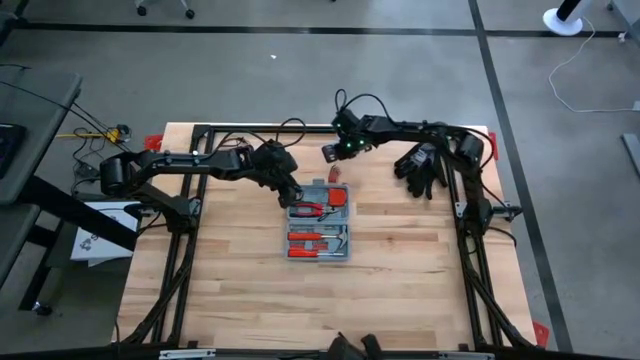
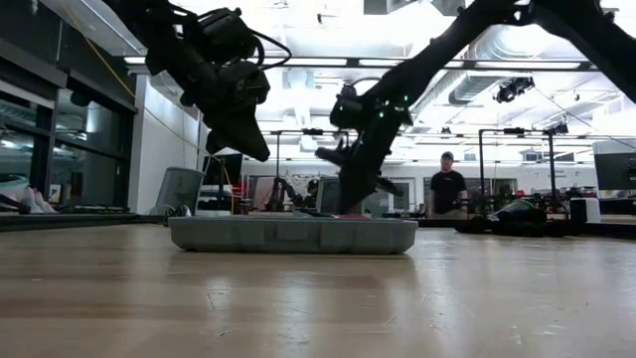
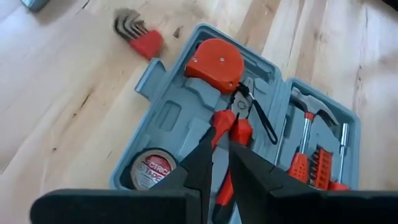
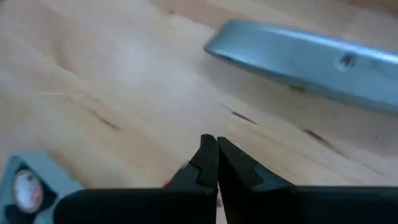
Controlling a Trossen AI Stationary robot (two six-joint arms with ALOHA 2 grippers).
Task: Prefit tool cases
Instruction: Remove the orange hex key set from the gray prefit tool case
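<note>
The grey-blue tool case (image 1: 320, 235) lies open and flat on the wooden table, its two halves (image 2: 293, 236) resting on the boards. Its recesses (image 3: 168, 118) hold an orange tape measure (image 3: 214, 59), red-handled pliers (image 3: 239, 118), a tape roll and a hammer. My left gripper (image 3: 222, 140) hangs above the case's far left part (image 1: 293, 195), its fingers a narrow gap apart with nothing between them. My right gripper (image 4: 216, 144) is shut above the table just beyond the case's far edge (image 1: 335, 168). It is near a red hex-key set (image 3: 140, 34).
A slim grey bar (image 4: 298, 59) lies on the table beyond my right gripper. Black gloves (image 1: 420, 165) sit at the far right by the right arm. Bare boards stretch between the case and the table's near edge. A person (image 2: 447, 189) stands in the room behind.
</note>
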